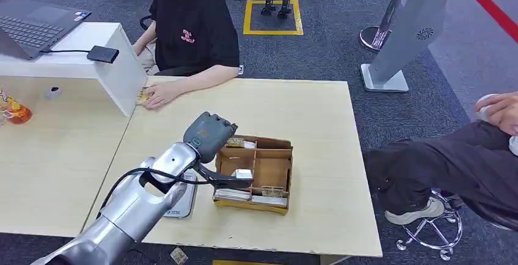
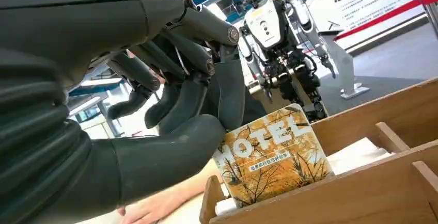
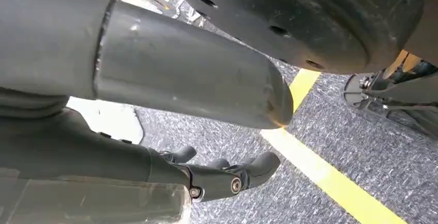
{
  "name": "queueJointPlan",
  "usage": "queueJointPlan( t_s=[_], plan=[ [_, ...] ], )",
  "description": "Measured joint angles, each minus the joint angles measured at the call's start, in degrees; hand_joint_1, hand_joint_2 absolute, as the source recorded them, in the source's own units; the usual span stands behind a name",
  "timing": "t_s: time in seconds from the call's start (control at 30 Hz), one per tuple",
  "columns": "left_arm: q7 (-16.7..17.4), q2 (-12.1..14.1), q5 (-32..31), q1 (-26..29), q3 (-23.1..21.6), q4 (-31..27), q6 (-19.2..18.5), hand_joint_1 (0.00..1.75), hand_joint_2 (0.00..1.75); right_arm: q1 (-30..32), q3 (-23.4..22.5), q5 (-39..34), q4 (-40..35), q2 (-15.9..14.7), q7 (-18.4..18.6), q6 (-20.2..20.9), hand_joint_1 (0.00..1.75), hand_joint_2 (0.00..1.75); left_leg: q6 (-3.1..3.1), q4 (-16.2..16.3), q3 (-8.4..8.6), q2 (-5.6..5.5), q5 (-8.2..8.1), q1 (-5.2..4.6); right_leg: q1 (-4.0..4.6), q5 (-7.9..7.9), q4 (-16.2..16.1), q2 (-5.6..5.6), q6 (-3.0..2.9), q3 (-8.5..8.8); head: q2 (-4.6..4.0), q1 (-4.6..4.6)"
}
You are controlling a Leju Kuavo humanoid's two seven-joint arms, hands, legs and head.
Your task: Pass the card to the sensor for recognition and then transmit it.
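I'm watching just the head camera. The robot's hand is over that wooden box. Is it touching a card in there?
Observer: In the left wrist view, the left hand has its thumb against the edge of a card standing upright in the box; I can't confirm a grip.
Operator: What's on the card?
Observer: The word HOTEL over yellow autumn trees.
Operator: And the other hand?
Observer: The right hand hangs holding nothing, above grey carpet with a yellow line.

Head view looks down; left wrist close — both share the box [image 1: 256, 173]; right wrist floorward.
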Motion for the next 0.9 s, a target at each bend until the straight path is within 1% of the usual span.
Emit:
queueJointPlan(
  t_s=[0.07,0.17,0.23,0.27,0.3,0.33,0.37,0.4,0.43,0.47,0.5,0.57,0.7,0.77,0.8,0.87,0.9],
  plan=[
    [0.0,0.1,0.1,-0.1,-0.1,0.0,0.0,1.55,1.75,0.0,0.0,0.0,0.0,0.0,0.0,0.0,0.0,0.0,0.0,0.0,0.0,0.0,0.0,0.0,0.0,0.0,0.0,0.0,0.0,0.0,0.0,0.0],
    [0.0,0.2,0.1,-0.1,-0.1,0.0,-0.1,1.52,1.75,0.0,0.0,0.0,0.0,0.0,0.0,0.0,0.0,0.0,0.0,0.0,0.0,0.0,0.0,0.0,0.0,0.0,0.0,0.0,0.0,0.0,0.0,0.0],
    [0.0,0.3,0.1,-0.1,-0.1,0.0,-0.1,1.41,1.75,0.0,0.0,0.0,0.0,0.0,0.0,0.0,0.0,0.0,0.0,0.0,0.0,0.0,0.0,0.0,0.0,0.0,0.0,0.0,0.0,0.0,0.0,0.0],
    [0.0,0.3,0.1,-0.1,-0.1,0.0,-0.1,1.45,1.75,0.0,0.0,0.0,0.0,0.0,0.0,0.0,0.0,0.0,0.0,0.0,0.0,0.0,0.0,0.0,0.0,0.0,0.0,0.0,0.0,0.0,0.0,0.0],
    [0.0,0.4,0.1,-0.1,-0.1,0.0,-0.1,1.24,1.75,0.0,0.0,0.0,0.0,0.0,0.0,0.0,0.0,0.0,0.0,0.0,0.0,0.0,0.0,0.0,0.0,0.0,0.0,0.0,0.0,0.0,0.0,0.0],
    [0.0,0.4,0.1,-0.1,-0.1,0.0,-0.1,1.06,1.75,0.0,0.0,0.0,0.0,0.0,0.0,0.0,0.0,0.0,0.0,0.0,0.0,0.0,0.0,0.0,0.0,0.0,0.0,0.0,0.0,0.0,0.0,0.0],
    [0.0,0.4,0.1,-0.1,-0.1,0.0,-0.1,0.51,1.75,0.0,0.0,0.0,0.0,0.0,0.0,0.0,0.0,0.0,0.0,0.0,0.0,0.0,0.0,0.0,0.0,0.0,0.0,0.0,0.0,0.0,0.0,0.0],
    [0.0,0.4,0.2,-0.1,-0.1,0.0,-0.1,0.28,1.75,0.0,0.0,-0.2,0.0,0.0,0.0,0.0,0.0,0.0,0.0,0.0,0.0,0.0,0.0,0.0,0.0,0.0,0.0,0.0,0.0,0.0,0.0,0.0],
    [0.1,0.4,0.2,-0.1,-0.1,0.0,0.0,0.28,1.75,0.0,0.0,-0.2,0.0,0.0,0.0,0.0,0.0,0.0,0.0,0.0,0.0,0.0,0.0,0.0,0.0,0.0,0.0,0.0,0.0,0.0,0.0,0.0],
    [0.5,0.4,0.4,-0.2,-0.1,0.0,0.2,0.16,1.75,0.0,0.0,-0.2,0.0,0.0,0.1,0.0,0.0,0.0,0.0,0.0,0.0,0.0,0.0,0.0,0.0,0.0,0.0,0.0,0.0,0.0,0.0,0.0],
    [0.8,0.4,0.4,-0.2,-0.1,0.0,0.4,0.12,1.75,0.0,0.0,-0.4,0.0,0.0,0.1,0.0,0.0,0.0,0.0,0.0,0.0,0.0,0.0,0.0,0.0,0.0,0.0,0.0,0.0,0.0,0.0,0.0],
    [1.7,0.3,0.2,-0.2,-0.1,0.0,0.8,0.1,1.75,0.0,0.0,-0.4,0.0,0.0,0.1,-0.1,0.0,0.0,0.0,0.0,0.0,0.0,0.0,0.0,0.0,0.0,0.0,0.0,0.0,0.0,0.0,0.0],
    [3.5,0.3,-1.2,-0.2,-0.1,-1.2,2.3,0.21,1.75,0.0,0.0,-0.7,0.0,0.0,0.1,-0.1,0.0,0.0,0.0,0.0,0.0,0.0,0.01,0.0,0.0,0.0,0.0,0.0,0.0,0.0,0.0,0.0],
    [4.3,0.3,-2.3,-0.1,-0.1,-2.8,2.8,0.21,1.75,0.0,-0.1,-0.8,0.0,0.0,0.2,-0.1,0.0,0.0,0.0,0.0,0.0,-0.01,0.0,0.0,0.0,0.0,0.0,0.0,0.0,0.0,0.0,0.0],
    [4.4,0.3,-2.6,-0.1,-0.1,-3.7,2.8,0.17,1.75,0.0,-0.1,-0.9,0.0,0.0,0.3,-0.1,0.0,0.0,0.0,0.0,0.0,-0.01,0.0,0.0,0.0,0.0,0.0,-0.01,0.0,0.0,0.0,0.02],
    [4.8,0.3,-3.3,-0.1,-0.1,-5.9,2.8,0.16,1.75,0.0,-0.2,-1.0,0.0,0.0,0.3,-0.2,0.0,0.0,0.0,0.0,-0.01,-0.01,0.0,0.0,0.0,0.0,0.0,-0.01,0.0,0.0,0.0,0.0],
    [4.8,0.3,-3.7,-0.1,-0.1,-7.0,2.6,0.17,1.75,0.0,-0.2,-1.0,0.0,0.0,0.4,-0.2,0.0,0.0,0.0,0.0,-0.01,-0.01,0.0,0.0,0.0,0.0,0.0,-0.01,0.0,0.0,0.0,0.0]
  ],
)
